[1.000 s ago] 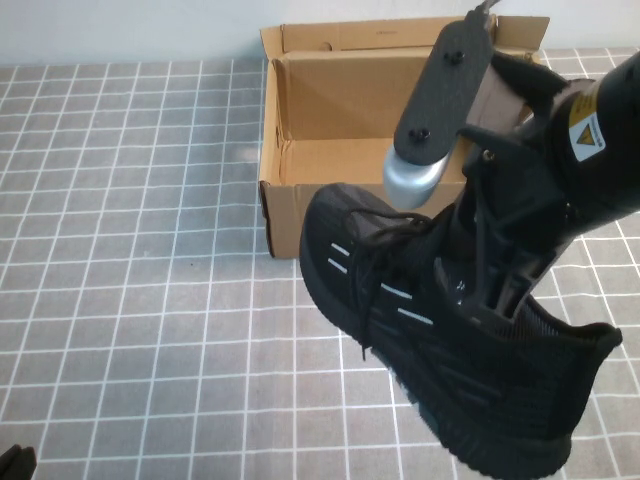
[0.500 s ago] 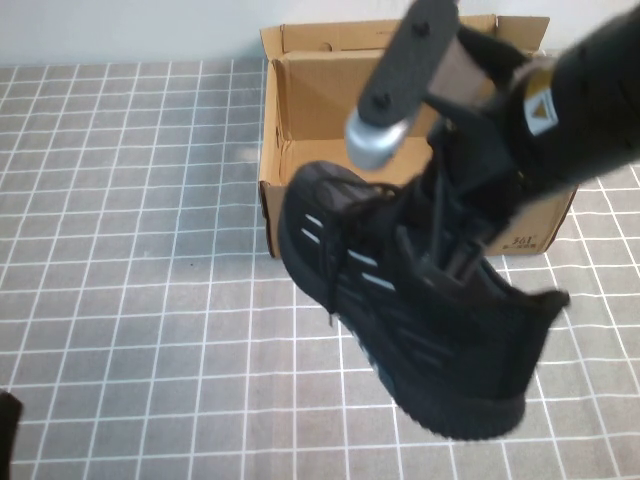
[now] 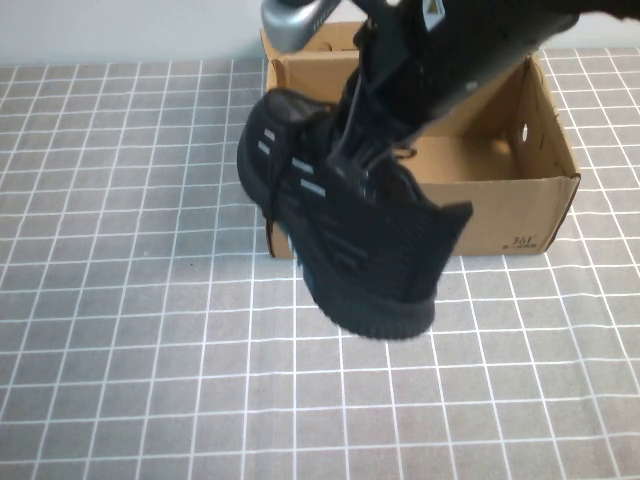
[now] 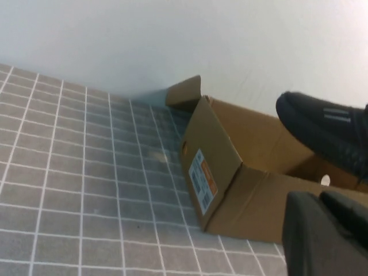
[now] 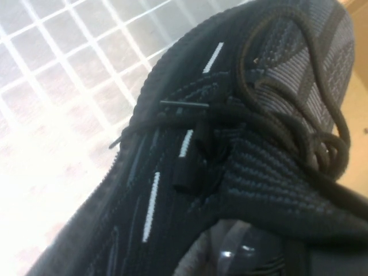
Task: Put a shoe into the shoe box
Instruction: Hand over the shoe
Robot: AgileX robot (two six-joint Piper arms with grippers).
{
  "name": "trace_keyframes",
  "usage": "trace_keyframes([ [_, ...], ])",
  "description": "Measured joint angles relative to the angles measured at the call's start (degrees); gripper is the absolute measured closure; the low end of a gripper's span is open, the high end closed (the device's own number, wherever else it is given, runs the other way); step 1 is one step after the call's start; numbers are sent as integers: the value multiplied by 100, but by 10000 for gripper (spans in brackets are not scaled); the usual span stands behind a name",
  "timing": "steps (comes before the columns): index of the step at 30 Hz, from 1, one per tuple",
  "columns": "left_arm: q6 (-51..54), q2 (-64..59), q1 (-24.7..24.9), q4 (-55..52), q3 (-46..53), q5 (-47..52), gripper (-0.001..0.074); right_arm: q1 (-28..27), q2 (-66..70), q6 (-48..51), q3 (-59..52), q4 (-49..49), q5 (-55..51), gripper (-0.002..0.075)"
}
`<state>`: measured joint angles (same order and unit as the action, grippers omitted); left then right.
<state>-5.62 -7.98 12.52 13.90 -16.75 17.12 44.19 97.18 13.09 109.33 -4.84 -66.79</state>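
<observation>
Over the box's front-left corner: shoe, lifted clear of the floor, toe up toward the rear left, heel hanging low over the tiles in front of the box.
Box: brown cardboard, open, flap lid up at the back against the wall; round hole in the right wall, small dark print at the front-right corner; printed label on one end in the left wrist view.
Right gripper: above the box's left half, clenched on the shoe at the laces and collar; arm reaching in from the upper right.
Left gripper: rising on the left side, clenched, nothing in it; only dark fingertips visible, in its own wrist view.
Surface: grey square tiles with white grout lines, spread across the whole floor.
Room: plain pale wall right behind the box.
</observation>
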Motion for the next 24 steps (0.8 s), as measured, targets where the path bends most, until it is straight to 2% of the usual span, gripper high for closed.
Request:
trace_keyframes([
  [3, 464, -812, 0, -6, -696, 515, 735, -202, 171, -35, 293, 0, -47, 724],
  [6, 1427, -1672, 0, 165, -1340, 812, 735, -447, 308, -210, 528, 11, -118, 724],
  [9, 2619, -2566, 0, 793, -1781, 868, 735, -681, 427, -414, 738, 34, -168, 724],
  [12, 3942, -3487, 0, 1896, -2083, 731, 735, -871, 473, -679, 876, 34, -180, 724],
  [18, 7383, -4803, 164, 5031, -2630, 609, 735, -1069, 618, -927, 1017, 34, -207, 724],
  [20, 8440, -5104, 456, 5965, -2832, 527, 735, -1115, 715, -965, 1099, 49, -236, 724],
  [24, 9793, -5613, 1246, 6875, -3231, 257, 735, -1248, 937, -1165, 1331, 80, -282, 724],
])
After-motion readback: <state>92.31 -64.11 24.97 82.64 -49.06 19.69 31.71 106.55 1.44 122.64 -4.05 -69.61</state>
